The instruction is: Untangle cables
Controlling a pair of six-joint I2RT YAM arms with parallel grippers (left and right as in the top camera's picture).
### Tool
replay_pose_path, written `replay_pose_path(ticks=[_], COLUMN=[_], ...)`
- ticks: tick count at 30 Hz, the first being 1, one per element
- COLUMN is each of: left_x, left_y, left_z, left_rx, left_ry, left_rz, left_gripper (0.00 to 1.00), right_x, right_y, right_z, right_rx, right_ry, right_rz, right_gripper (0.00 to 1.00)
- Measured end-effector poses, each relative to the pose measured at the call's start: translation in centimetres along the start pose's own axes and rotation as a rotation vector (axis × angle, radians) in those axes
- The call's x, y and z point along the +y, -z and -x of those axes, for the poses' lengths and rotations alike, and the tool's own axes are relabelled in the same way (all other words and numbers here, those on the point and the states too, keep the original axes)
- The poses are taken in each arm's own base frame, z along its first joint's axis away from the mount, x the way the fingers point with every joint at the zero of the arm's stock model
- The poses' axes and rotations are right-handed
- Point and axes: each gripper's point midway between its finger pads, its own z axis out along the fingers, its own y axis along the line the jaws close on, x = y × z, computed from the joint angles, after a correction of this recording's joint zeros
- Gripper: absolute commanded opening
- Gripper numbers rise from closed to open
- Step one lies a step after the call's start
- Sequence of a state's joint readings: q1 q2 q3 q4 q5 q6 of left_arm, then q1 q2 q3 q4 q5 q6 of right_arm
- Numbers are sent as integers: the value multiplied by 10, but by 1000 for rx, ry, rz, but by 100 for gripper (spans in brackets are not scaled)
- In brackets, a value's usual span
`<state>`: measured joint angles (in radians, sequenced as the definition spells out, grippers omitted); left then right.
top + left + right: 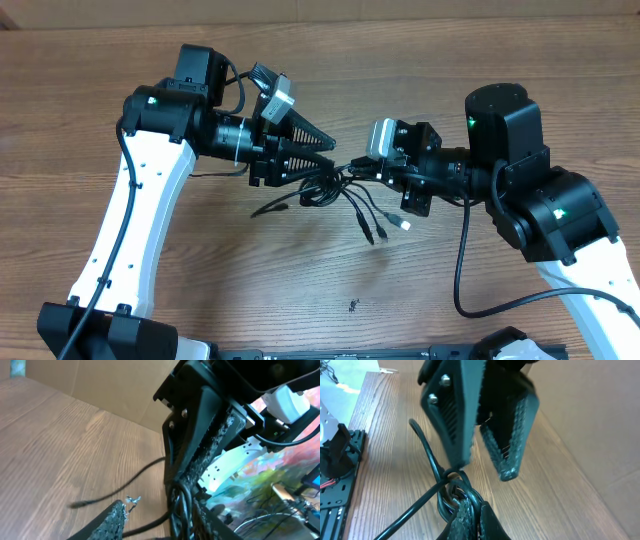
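The cables (332,184) form a small black knot mid-table, with loose strands fanning toward me and ending in plugs, one of them silvery (405,225). My right gripper (354,170) reaches in from the right and is shut on the knot. In the right wrist view its fingertips (470,510) pinch the looped cables (447,491). My left gripper (333,153) comes from the left, open, its tips just above and beside the knot. In the left wrist view the cables (179,507) lie against its right finger (202,520), and the left finger (117,519) stands apart.
Bare wooden table all round. A strand (268,209) trails left of the knot. A small dark speck (354,304) lies near the front. Both arm bases stand at the near edge, and a brown cardboard wall (600,420) backs the table.
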<state>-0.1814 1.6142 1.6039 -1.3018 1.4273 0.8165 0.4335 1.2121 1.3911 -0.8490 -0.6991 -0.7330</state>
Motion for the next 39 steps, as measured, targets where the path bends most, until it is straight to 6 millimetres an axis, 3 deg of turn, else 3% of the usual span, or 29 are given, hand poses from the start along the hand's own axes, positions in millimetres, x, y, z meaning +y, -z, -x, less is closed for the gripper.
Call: replay_pose_path(ticks=[3, 6, 12, 14, 21, 23, 26, 28, 30, 31, 36, 39], left_x=[-2, -2, -3, -4, -5, -4, -4, -4, -4, -4, -4, -5], left_y=[0, 0, 0, 0, 0, 0, 0, 0, 0, 0, 0, 0], left_z=[-4, -9, -15, -15, -14, -13, -12, -11, -12, -12, -13, -14], left_rx=[12, 30, 56, 58, 56, 53, 48, 45, 46, 46, 52, 53], left_ry=[38, 67, 53, 44, 26, 19, 10, 8, 9, 9, 17, 22], left_rz=[3, 11, 22, 24, 23, 21, 19, 17, 18, 19, 21, 21], left_gripper=[47, 39, 20, 4, 4, 4, 4, 4, 4, 4, 4, 4], right_x=[-1, -1, -2, -3, -4, -5, -2, -1, -1, -1, -1, -1], right_y=[0, 0, 0, 0, 0, 0, -1, -1, -1, -1, -1, -1], right_z=[1, 2, 3, 3, 3, 3, 4, 4, 5, 6, 6, 6], right_rx=[-4, -7, -10, -10, -8, -8, -14, -16, -19, -22, -22, -24], right_ry=[4, 8, 12, 12, 14, 12, 16, 14, 19, 22, 20, 23], right_rz=[-3, -5, -9, -9, -18, -19, -6, -2, -1, -2, -2, -4], right_gripper=[4, 4, 4, 4, 4, 34, 39, 61, 68, 82, 86, 74])
